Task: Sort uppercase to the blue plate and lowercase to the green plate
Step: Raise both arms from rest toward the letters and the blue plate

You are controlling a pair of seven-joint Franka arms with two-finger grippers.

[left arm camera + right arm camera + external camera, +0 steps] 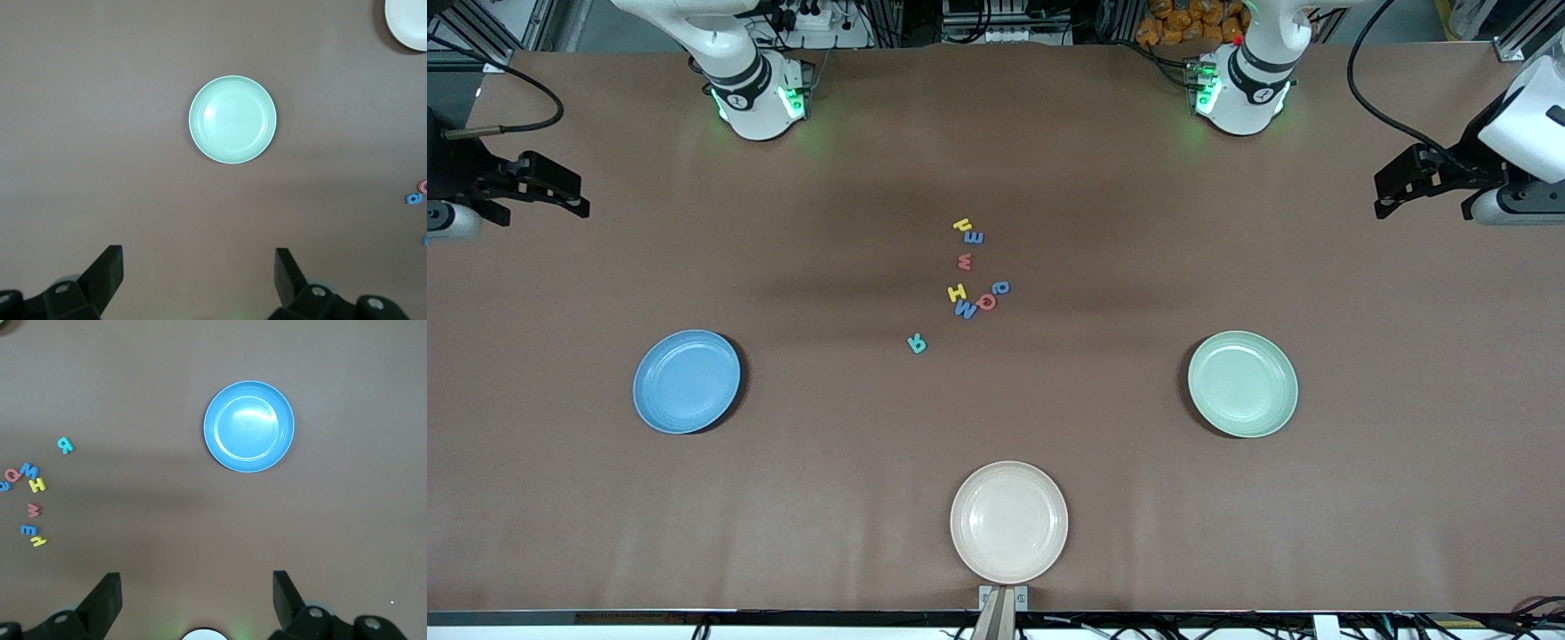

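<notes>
The eight foam letters lie bunched mid-table: yellow Y (961, 226) farthest from the front camera, then blue m (974, 237), red w (965, 261), yellow H (957, 292), blue a (1000, 288), red O (986, 302), blue W (966, 308) and teal R (916, 343) nearest, none on a plate. The blue plate (686, 381) sits toward the right arm's end, the green plate (1242, 383) toward the left arm's, the cream plate (1008, 521) nearest the camera. Both arms wait high at the table's ends, the left gripper (199, 273) and right gripper (197, 597) with fingers spread apart.

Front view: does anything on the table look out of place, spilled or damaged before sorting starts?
Nothing stands out. The foam letters lie loosely mid-table; the blue plate, green plate and cream plate hold nothing. The left gripper and right gripper hang open, waiting.
</notes>
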